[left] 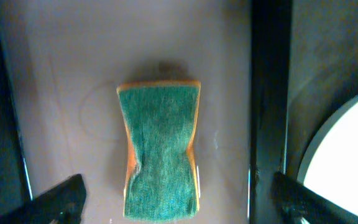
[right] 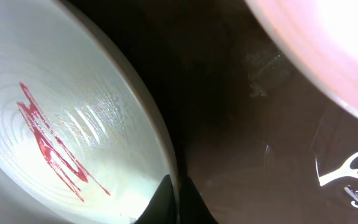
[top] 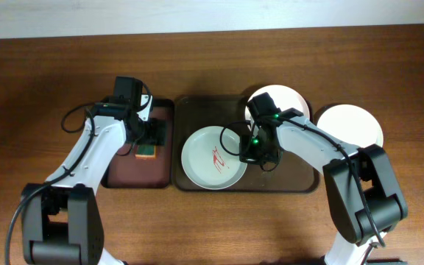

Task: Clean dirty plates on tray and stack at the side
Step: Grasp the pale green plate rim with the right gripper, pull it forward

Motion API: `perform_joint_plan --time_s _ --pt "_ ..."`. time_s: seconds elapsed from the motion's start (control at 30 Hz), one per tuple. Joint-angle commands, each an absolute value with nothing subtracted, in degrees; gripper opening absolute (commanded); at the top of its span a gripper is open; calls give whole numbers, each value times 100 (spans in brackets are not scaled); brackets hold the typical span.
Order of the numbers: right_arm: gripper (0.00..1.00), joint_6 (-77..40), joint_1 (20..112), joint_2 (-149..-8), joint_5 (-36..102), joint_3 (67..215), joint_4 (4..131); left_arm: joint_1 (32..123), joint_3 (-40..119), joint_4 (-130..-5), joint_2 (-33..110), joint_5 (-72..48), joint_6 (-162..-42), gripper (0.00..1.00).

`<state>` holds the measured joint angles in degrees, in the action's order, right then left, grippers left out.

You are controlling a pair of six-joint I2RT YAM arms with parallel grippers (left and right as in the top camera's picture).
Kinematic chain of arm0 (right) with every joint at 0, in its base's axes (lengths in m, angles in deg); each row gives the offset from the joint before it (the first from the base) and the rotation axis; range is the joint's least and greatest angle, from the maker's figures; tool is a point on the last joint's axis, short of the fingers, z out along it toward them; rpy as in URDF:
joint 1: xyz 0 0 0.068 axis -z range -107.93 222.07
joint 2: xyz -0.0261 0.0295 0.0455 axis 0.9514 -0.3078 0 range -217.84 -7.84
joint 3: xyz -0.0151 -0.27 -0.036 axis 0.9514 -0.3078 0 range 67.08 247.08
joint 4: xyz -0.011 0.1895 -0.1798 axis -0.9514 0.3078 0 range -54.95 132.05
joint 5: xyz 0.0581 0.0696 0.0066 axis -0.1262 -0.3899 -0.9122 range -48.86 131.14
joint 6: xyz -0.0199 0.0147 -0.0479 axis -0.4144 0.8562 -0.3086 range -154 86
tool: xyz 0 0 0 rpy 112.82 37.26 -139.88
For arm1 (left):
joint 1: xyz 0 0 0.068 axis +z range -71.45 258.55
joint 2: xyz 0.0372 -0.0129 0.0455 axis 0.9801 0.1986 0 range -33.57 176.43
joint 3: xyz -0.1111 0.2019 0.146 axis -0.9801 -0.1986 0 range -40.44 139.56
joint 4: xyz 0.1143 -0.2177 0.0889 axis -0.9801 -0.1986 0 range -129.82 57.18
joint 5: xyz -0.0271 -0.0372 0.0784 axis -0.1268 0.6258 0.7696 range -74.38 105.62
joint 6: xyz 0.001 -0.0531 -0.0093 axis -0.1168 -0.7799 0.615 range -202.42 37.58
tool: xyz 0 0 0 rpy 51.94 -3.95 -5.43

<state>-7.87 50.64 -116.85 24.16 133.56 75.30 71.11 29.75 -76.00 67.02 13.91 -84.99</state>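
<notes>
One smeared plate sat at the tray's left end, the right gripper clamped on its rim; the left gripper gaped above a sponge.

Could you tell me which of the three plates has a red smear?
The front plate on the tray, its rim pinched by the right tool: red streaks cross its middle. The back plate and the off-tray plate show only white.

three plates, one brown tray, one maroon tray, one green sponge and two arms.
</notes>
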Motion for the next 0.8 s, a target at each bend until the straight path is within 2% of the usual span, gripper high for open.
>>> perform_joint_plan --time_s 0.0,0.07,0.13,0.2,0.23,0.27,0.37,0.43,0.47,0.5,0.7,0.77 --pt "4 -822 5033 -11598 2624 13268 7580 7093 2704 -7241 6742 1347 -8453 84" --pt "4 -822 5033 -11598 2624 13268 7578 7093 2523 -7079 6847 1347 -8453 84" --pt "4 -822 5033 -11598 2622 13268 7578 7093 2501 -7027 7161 1347 -8453 76" --pt "4 -822 5033 -11598 2624 13268 7578 7093 2501 -6878 7419 1345 -8453 57" --pt "4 -822 5033 -11598 2624 13268 7578 7093 2501 -6813 7432 1347 -8453 55" --pt "4 -822 5033 -11598 2624 13268 7576 7093 2527 -6769 7419 1347 -8453 55" --pt "4 -822 5033 -11598 2642 13268 7576 7093 2689 -6784 7338 1415 -8451 66" --pt "4 -822 5033 -11598 2642 13268 7576 7093 2726 -6806 7163 1500 -8451 66" --pt "4 -822 5033 -11598 2642 13268 7576 7093 2726 -6841 7131 1496 -8453 65" --pt "4 -822 5033 -11598 2642 13268 7576 7093 2724 -6867 7131 1496 -8453 59" --pt "4 -822 5033 -11598 2642 13268 7576 7097 2739 -6832 7080 1579 -8451 55" --pt "4 -822 5033 -11598 2642 13268 7576 7093 2746 -6795 7080 1590 -8453 48"
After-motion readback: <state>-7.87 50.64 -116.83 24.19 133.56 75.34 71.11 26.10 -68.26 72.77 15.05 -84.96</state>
